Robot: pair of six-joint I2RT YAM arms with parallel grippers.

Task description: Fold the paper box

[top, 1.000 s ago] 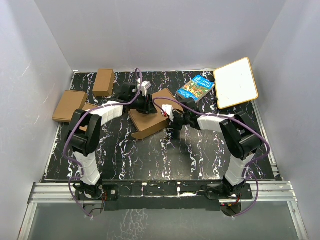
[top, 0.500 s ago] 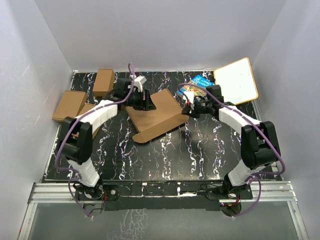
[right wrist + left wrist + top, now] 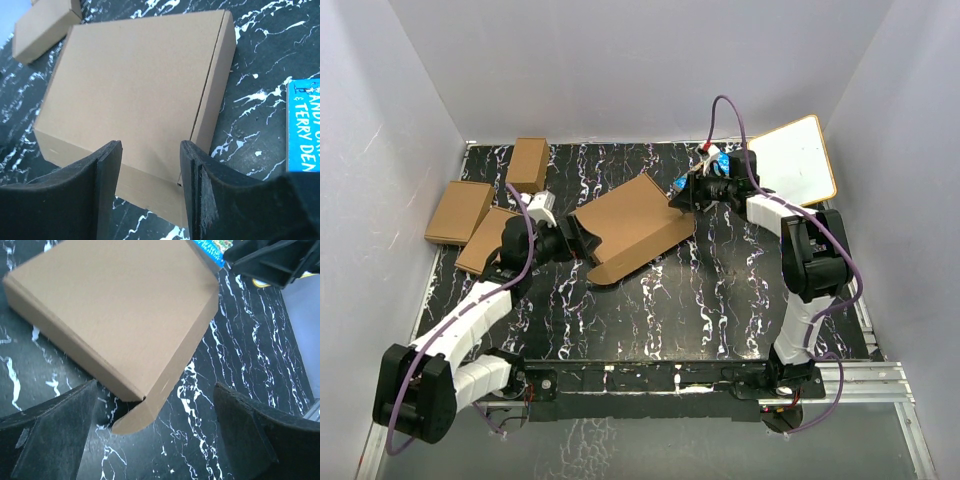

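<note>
The paper box (image 3: 632,228) lies flat mid-bench (image 3: 720,300), lid down, with 1 flap (image 3: 605,270) projecting at its near-left corner. My left end effector (image 3: 582,238) stands wide open beside its left edge, and my right end effector (image 3: 678,198) stands open at its far-right corner; neither holds anything. I judge final closure is in hand: next, tuck that flap in while steadying the lid.

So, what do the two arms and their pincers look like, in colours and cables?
The left arm and the right arm share white shells over black joints, and a purple cable loops along each. The left pincer and the right pincer have matte black, wedge-shaped fingers.
</note>
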